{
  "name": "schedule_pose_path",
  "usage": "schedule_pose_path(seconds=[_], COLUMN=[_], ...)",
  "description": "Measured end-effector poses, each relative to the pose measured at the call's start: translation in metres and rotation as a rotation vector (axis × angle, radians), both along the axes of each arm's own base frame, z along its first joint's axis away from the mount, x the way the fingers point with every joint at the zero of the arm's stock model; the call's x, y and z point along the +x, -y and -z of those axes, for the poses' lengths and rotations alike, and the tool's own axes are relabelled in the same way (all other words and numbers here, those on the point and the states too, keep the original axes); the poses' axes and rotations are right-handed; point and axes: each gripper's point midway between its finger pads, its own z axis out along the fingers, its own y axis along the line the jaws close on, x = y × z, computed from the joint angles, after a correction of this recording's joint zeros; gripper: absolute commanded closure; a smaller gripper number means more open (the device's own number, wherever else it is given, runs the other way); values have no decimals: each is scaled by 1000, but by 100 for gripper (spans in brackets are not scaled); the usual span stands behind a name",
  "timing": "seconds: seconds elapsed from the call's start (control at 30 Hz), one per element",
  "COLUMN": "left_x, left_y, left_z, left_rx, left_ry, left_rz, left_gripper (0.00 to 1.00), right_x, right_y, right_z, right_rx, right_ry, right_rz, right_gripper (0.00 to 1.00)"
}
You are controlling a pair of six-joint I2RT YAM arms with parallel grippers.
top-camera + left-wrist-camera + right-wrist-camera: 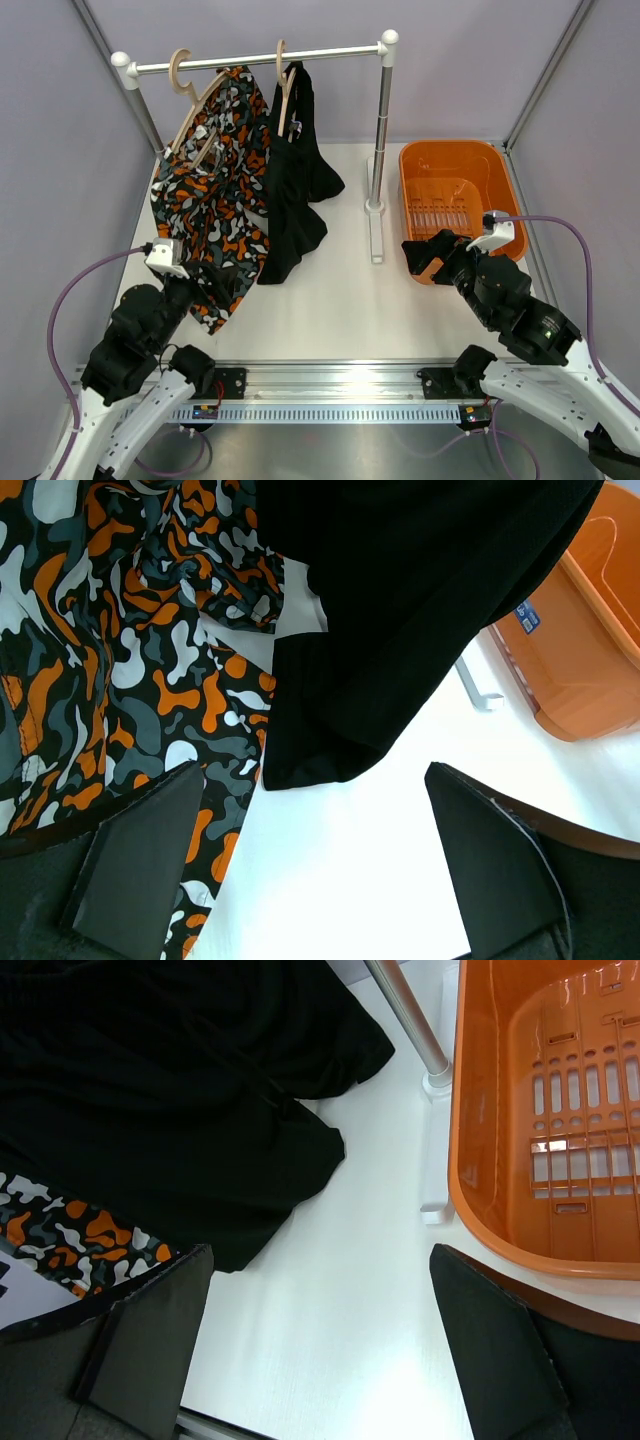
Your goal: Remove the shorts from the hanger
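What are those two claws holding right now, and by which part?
Nothing. The left gripper and right gripper are open and empty; the patterned shorts and black shorts hang from the rail.

The patterned shorts (215, 200) and the black shorts (295, 190) are hanging side by side from the rail (260, 58), touching each other and filling the left half. They are hanging low over the table (340, 300). The left gripper (210, 282), jaws wide, is sitting close by the patterned cloth's low edge. Bare table is lying open between the black shorts and the upright post (381, 130). The post's flat foot (376, 235) and the orange basket (455, 185) are blocking the right side. The right gripper (428, 255), jaws wide, is hanging just beside the basket's near corner.
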Motion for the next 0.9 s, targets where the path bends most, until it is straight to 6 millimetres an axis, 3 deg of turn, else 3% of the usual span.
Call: schedule_pose_path(seconds=[0.47,0.67,0.77,0.9], left_x=[0,-4,1,18], left_y=[1,14,27,49], left_z=[0,-7,-42,-118], left_rx=[-1,-10,-31,-83], left_ry=[0,-6,10,90], left_rz=[6,81,129,183], left_gripper=[1,4,6,7], right_x=[-4,-8,-10,-12], right_y=[4,9,11,13], right_z=[2,1,-2,-5], right_rx=[14,20,33,43], right_ry=[13,19,31,40], right_rz=[0,0,0,0], right_gripper=[0,1,1,1])
